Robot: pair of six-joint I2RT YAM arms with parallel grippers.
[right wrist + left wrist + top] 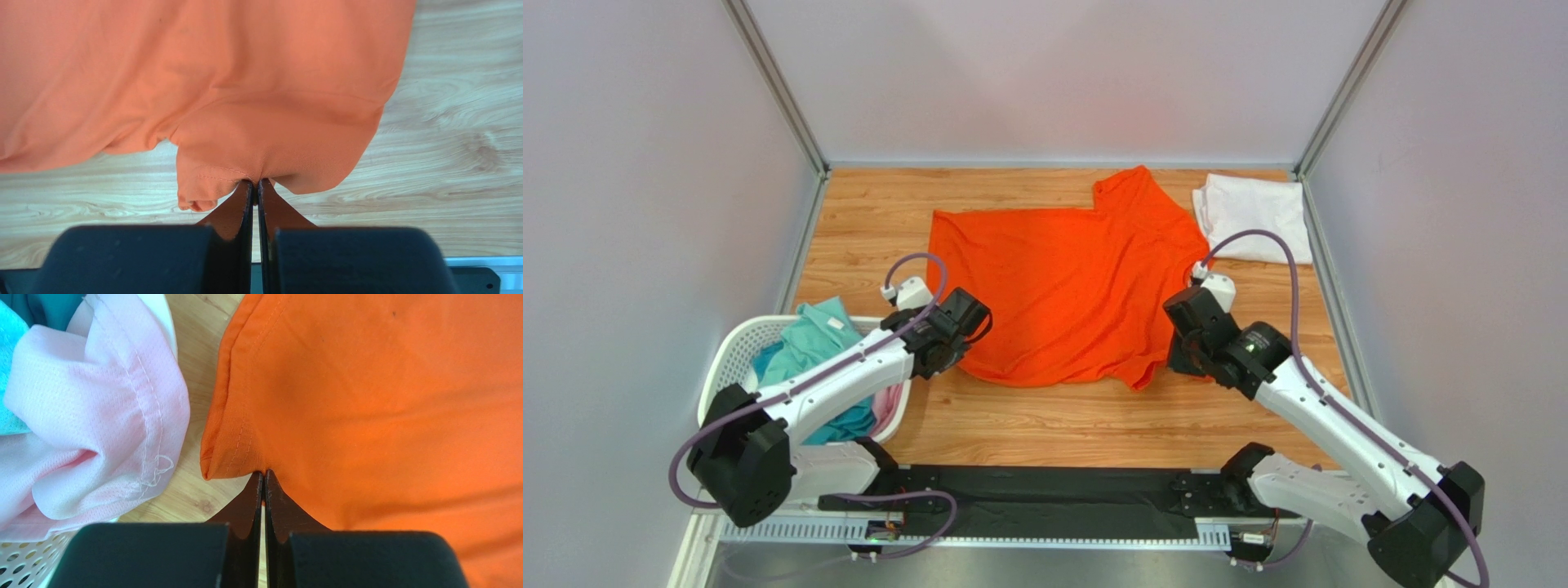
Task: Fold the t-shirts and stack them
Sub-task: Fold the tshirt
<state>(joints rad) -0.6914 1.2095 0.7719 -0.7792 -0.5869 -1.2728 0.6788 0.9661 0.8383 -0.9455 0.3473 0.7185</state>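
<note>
Grey-white walls box in a wooden counter. At its near side the left claw is pinched tight on the stitched hem of the orange t-shirt, just beside that hem's corner. The right claw is likewise closed on the near sleeve, the cloth puckering at its tips. So 2 claws hold 1 shirt by its near side.

Outward from them the shirt lies spread and mostly flat across the middle of the counter, its collar end toward the right. A folded white t-shirt sits in the far right corner, just beside it. On the left a mesh basket holds a teal shirt and a pink shirt, which spills over the rim close to the left claw.

The cloth looks light, thin and limp, so it should sag between the 2 grips and drag easily over the wood. The doubled hem at the corners seems the firmest place to hold, though so small a pinch could slip or catch only 1 layer.
</note>
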